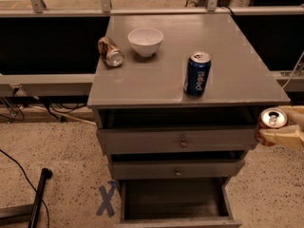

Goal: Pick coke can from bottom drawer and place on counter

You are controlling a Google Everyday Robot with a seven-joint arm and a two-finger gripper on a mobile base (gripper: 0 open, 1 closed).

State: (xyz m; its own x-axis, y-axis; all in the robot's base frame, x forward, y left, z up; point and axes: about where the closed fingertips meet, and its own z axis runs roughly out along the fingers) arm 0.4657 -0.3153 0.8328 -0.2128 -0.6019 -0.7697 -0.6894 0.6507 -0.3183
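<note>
Lift-and-transfer step: claw [279,130], right of the top drawer [180,140], grips coke can [272,119]; next, raise it over bench [156,80] edge.

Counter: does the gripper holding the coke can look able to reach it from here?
Probably yes. The gripper, jaws shut on the coke can, hangs right of the cabinet just below the counter edge; the near right corner beside the blue can is bare.

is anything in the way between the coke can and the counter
Nothing visible blocks it. The gripper holds the coke can right of the cabinet, below the counter edge; the blue Pepsi can stands further left.
</note>
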